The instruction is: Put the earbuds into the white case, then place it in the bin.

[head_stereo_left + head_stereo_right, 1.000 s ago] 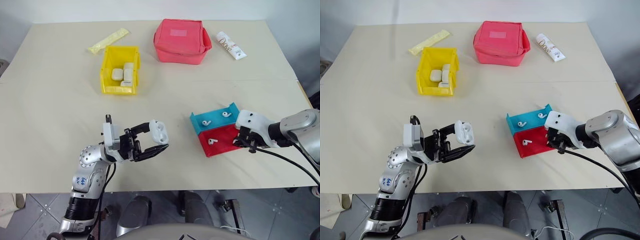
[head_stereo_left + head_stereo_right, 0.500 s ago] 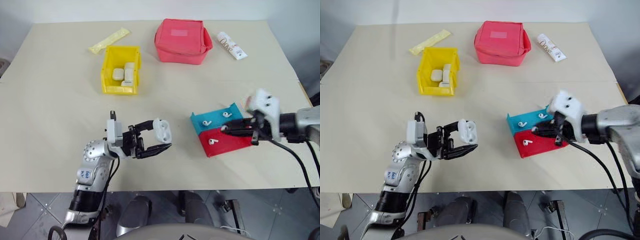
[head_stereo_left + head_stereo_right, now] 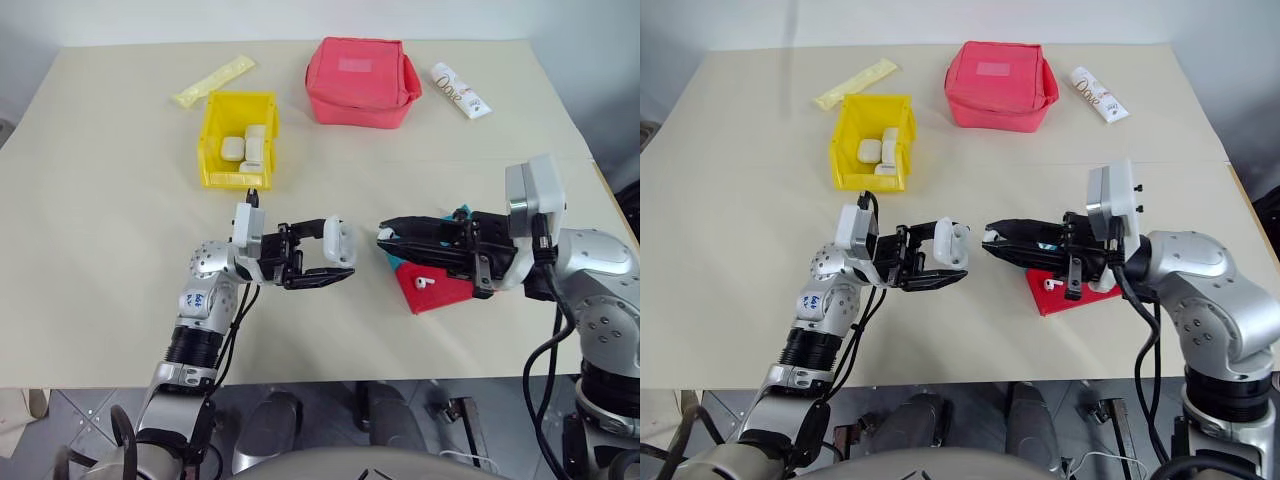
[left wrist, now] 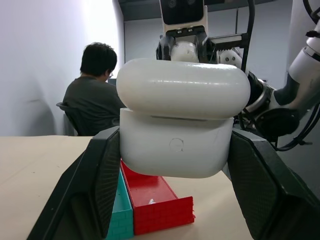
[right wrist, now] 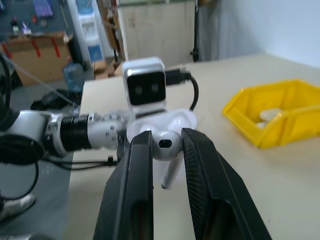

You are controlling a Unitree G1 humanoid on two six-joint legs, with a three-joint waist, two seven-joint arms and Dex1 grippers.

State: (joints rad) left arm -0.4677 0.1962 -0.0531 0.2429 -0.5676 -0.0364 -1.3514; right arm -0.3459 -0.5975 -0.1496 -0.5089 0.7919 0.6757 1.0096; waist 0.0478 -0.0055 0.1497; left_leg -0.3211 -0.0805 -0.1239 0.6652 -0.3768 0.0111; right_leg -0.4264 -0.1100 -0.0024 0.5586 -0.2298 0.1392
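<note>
since a second ago the left hand (image 3: 325,258) has eased inward a little, clamped on the small glossy white earbud case (image 3: 337,242), while the right hand (image 3: 384,234) swung up from the shallow blue-and-red tray (image 3: 455,296), clamped on a tiny white stemmed earbud (image 5: 168,147) just short of the case. judged so: loading is under way; three earbuds lie in the tray, and the bright yellow plastic bin (image 3: 211,140) waits far back on the surface (image 3: 100,250). the left wrist view shows the lid open; the right wrist view shows the pinched earbud.
</note>
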